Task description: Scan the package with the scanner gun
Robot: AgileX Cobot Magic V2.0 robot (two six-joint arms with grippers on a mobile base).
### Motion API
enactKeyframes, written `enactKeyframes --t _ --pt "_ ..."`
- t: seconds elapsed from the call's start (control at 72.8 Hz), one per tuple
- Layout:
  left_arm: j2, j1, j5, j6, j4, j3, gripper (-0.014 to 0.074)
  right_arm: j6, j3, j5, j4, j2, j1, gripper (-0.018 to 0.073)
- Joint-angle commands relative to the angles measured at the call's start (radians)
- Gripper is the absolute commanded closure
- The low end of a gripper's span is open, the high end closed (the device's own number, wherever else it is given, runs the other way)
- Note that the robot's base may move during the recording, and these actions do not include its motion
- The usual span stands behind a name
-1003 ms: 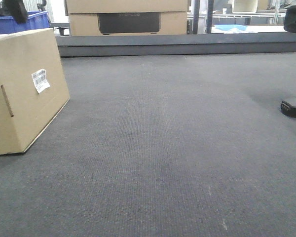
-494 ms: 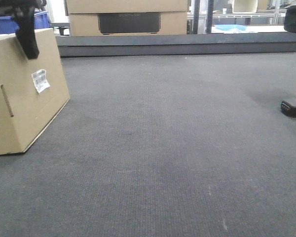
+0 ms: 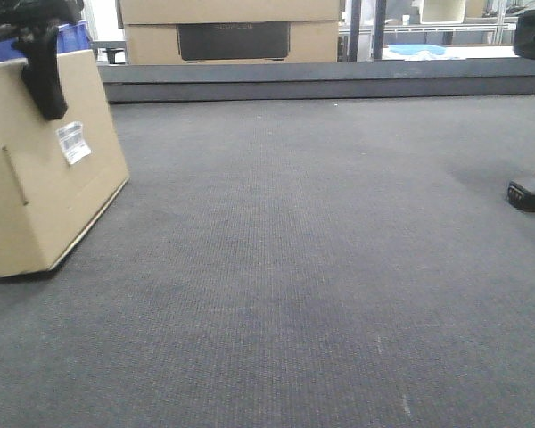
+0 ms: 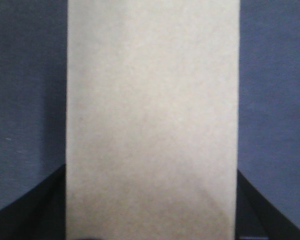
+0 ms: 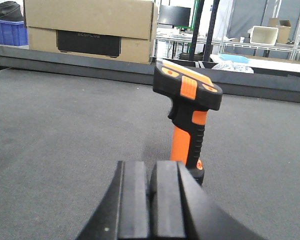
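Between the fingers of my left pincer point(image 4: 150, 205) sits the package point(image 3: 45, 205), clamped across its narrow top. One black finger point(image 3: 43, 85) lies down the front face just above the white barcode label point(image 3: 73, 143), and the box leans tilted on the dark grey mat point(image 3: 294, 267). My right pincer point(image 5: 150, 200) is closed, pads together on nothing, and just ahead of its tips the scanner gun point(image 5: 187, 115) stands upright.

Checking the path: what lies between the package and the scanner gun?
Only bare grey mat between the package and scanner gun, in the front view.
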Motion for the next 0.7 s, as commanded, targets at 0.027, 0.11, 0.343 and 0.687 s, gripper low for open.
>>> enactKeyframes --t 0.027,0.11,0.343,0.687 --pt "-0.051 -0.012 -0.028 -0.008 -0.116 -0.024 0.0707 -0.002 -0.001 -0.018 -0.001 -0.002 0.001 0.0727" --pt "-0.069 -0.040 -0.067 -0.008 -0.183 -0.024 0.0707 -0.002 -0.001 -0.018 -0.001 -0.002 0.001 0.0727" --pt "-0.050 -0.132 -0.183 -0.025 -0.257 -0.009 0.0707 -0.002 -0.001 -0.018 -0.001 -0.002 0.001 0.0727" --pt "-0.017 -0.142 -0.184 -0.033 -0.270 -0.010 0.0707 -0.002 -0.041 -0.049 -0.009 -0.002 0.001 0.0727"
